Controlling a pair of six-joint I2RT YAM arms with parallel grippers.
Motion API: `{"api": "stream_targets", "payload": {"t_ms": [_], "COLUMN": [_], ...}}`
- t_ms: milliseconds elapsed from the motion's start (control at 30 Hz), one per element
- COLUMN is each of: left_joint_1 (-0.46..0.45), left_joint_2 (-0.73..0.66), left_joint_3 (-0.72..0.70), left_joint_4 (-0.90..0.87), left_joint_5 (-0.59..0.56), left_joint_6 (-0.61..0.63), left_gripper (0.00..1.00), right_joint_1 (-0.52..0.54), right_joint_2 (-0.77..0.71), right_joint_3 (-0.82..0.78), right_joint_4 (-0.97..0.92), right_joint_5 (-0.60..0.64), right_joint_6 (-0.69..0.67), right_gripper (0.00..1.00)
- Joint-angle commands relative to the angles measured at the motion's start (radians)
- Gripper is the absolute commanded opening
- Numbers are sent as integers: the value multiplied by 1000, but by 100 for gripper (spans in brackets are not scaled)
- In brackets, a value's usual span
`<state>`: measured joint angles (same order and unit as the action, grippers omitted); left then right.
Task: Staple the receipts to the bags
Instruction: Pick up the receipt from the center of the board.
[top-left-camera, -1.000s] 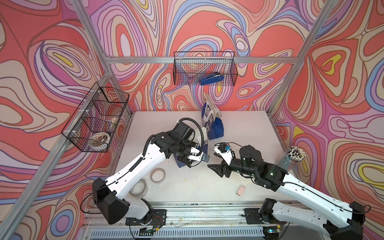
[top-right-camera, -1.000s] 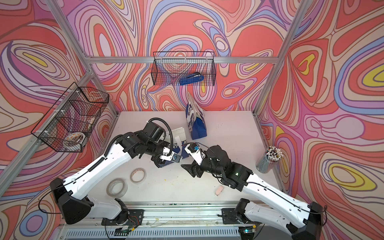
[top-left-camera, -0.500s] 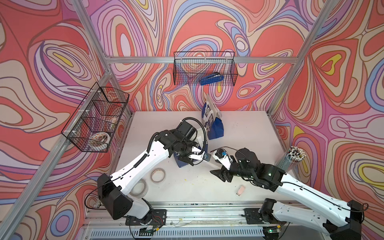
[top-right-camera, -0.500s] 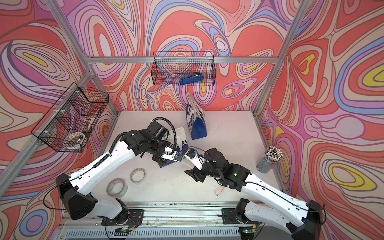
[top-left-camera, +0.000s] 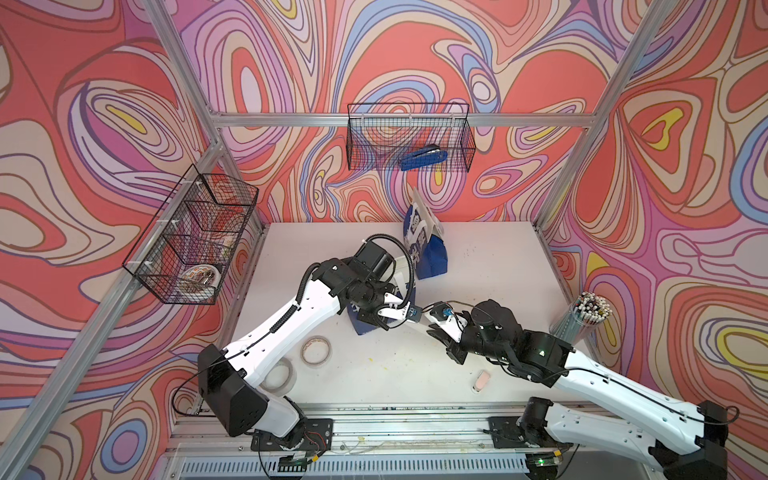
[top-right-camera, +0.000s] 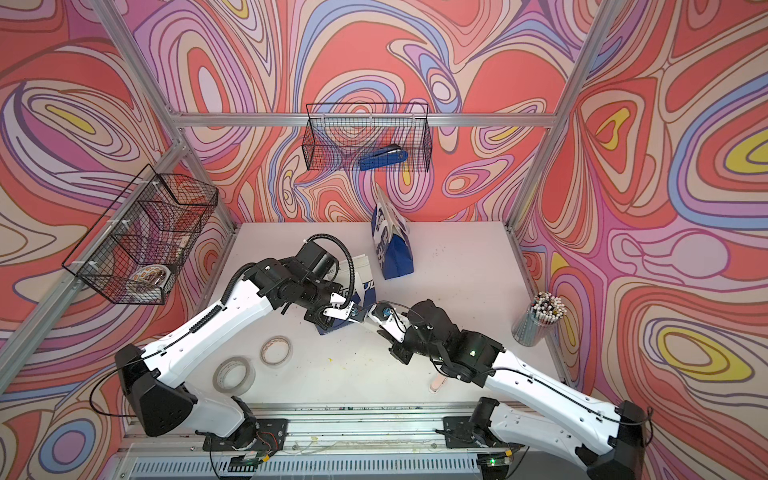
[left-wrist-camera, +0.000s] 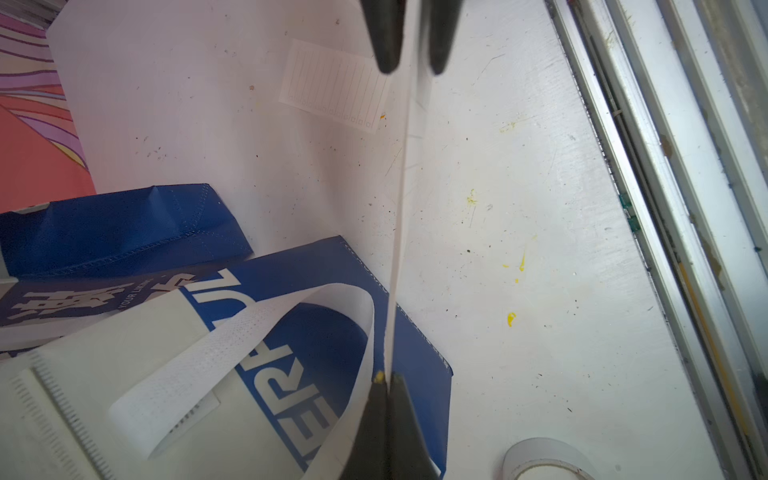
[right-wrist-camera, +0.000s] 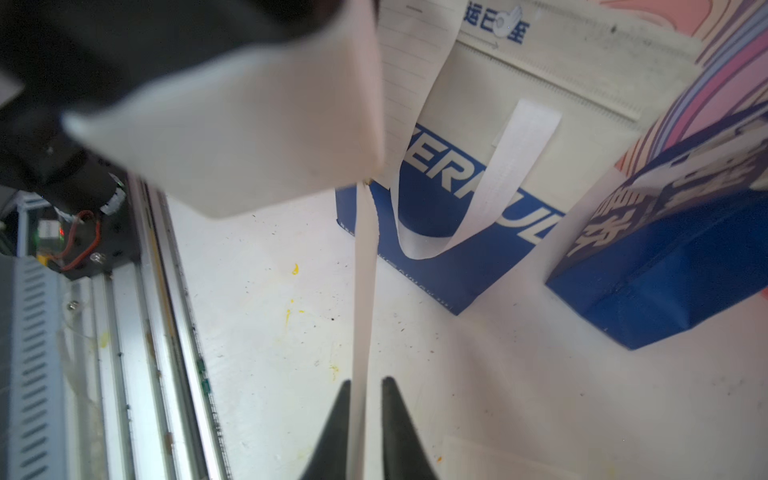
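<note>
Two ends of one receipt (left-wrist-camera: 395, 249): left pincer (left-wrist-camera: 388, 380) clenched, right pincer (right-wrist-camera: 365, 382) still closing; slip edge-on over edge of flat-lying bag (left-wrist-camera: 316, 332); best keep taut, lay flat on bag face; stapler (top-left-camera: 424, 158) sits in wall basket (top-left-camera: 374, 137).

Blue-and-white bag (right-wrist-camera: 490, 266), white lined receipt (right-wrist-camera: 405, 83)

White shells over black joints on left arm (top-left-camera: 299, 320) and right arm (top-left-camera: 623, 390); black ribbed cable (top-left-camera: 411, 270) looped above wrist; green light (top-left-camera: 541, 352); right gripper (right-wrist-camera: 365, 380) with dark tapered fingers (right-wrist-camera: 338, 415).
</note>
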<state>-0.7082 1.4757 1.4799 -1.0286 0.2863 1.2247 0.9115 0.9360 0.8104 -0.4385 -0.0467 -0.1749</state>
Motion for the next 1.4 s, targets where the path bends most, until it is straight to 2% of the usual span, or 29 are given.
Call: {"api": "stream_targets", "payload": {"t_ms": [0,67,133,167,200,233,333,433,500,567,667,700,733,800,833,867,967,1033,1167,1267,1367], "left_joint_1": [-5,-5,1,15,40,68,145,251,352,416,432,432,432,432,432,432,432,432,432,432,432], "left_joint_2": [-41,-81,-135,-160,-193,-232,-354,-456,-463,-454,-458,-459,-458,-448,-445,-442,-457,-472,-502,-529,-551], "left_joint_3": [11,-21,-54,-60,-63,-75,-163,-284,-292,-294,-319,-326,-328,-315,-309,-298,-307,-319,-312,-311,-336], "left_joint_4": [-5,49,144,171,188,219,398,677,754,822,895,904,901,860,827,780,742,734,576,497,513], "left_joint_5": [30,12,-32,-26,15,69,227,375,536,658,747,807,874,953,966,980,1001,1029,997,916,887], "left_joint_6": [-9,-34,-132,-172,-198,-231,-386,-698,-882,-1006,-1088,-1087,-1071,-1046,-1034,-1002,-1001,-998,-867,-780,-784], "left_gripper": [0,19,39,44,68,99,100,100,100,100,100,96,88,66,61,61,78,81,95,100,100], "right_joint_1": [5,6,5,4,6,5,2,-2,-2,-2,-4,-4,-6,-5,-6,-7,-9,-9,-11,-11,-11], "right_joint_2": [-2,-36,-81,-99,-121,-140,-179,-171,-129,-101,-74,-66,-61,-55,-56,-59,-70,-79,-97,-93,-78], "right_joint_3": [-42,-65,-91,-105,-122,-140,-193,-238,-228,-222,-229,-223,-214,-207,-209,-209,-203,-189,-169,-155,-140], "right_joint_4": [82,130,198,236,282,345,535,801,889,956,1063,1067,1060,1042,1039,1032,982,927,839,802,785], "right_joint_5": [15,-8,-30,-38,-46,-60,-59,-122,-176,-193,-235,-250,-258,-262,-262,-260,-253,-253,-228,-234,-258], "right_joint_6": [28,46,69,81,101,121,220,321,355,376,402,398,394,379,375,372,352,327,284,268,262], "right_gripper": [0,0,0,0,0,0,0,0,0,0,0,0,0,0,0,0,0,0,0,0,0]}}
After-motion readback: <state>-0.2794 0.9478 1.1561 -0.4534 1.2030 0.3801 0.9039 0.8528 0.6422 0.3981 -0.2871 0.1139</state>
